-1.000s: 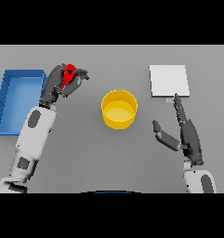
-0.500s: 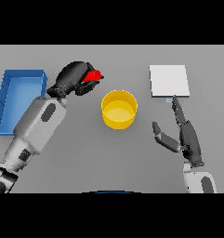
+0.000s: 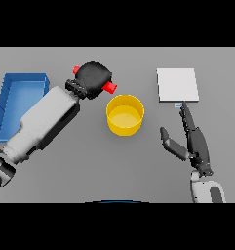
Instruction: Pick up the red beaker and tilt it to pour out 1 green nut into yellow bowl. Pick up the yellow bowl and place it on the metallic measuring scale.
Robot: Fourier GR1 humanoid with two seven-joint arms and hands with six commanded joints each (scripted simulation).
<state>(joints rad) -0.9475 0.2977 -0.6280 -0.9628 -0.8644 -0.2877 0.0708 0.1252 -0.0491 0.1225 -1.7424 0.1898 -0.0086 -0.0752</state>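
My left hand (image 3: 93, 78) is shut on the red beaker (image 3: 109, 87), which lies tilted on its side. Only the beaker's two red ends show past the dark fingers, one at the upper left and one pointing right, just above the rim of the yellow bowl (image 3: 125, 114). The bowl stands upright in the middle of the table. No green nut is visible. The metallic measuring scale (image 3: 177, 84), a pale square plate, lies to the bowl's right at the back. My right hand (image 3: 194, 144) rests open in front of the scale, fingers straight.
A blue tray (image 3: 20, 102) lies at the left side of the table, partly behind my left forearm (image 3: 46, 122).
My left hand has carried the red beaker rightward from beside the blue tray to the bowl's left rim and tilted it over. The right hand has stayed put.
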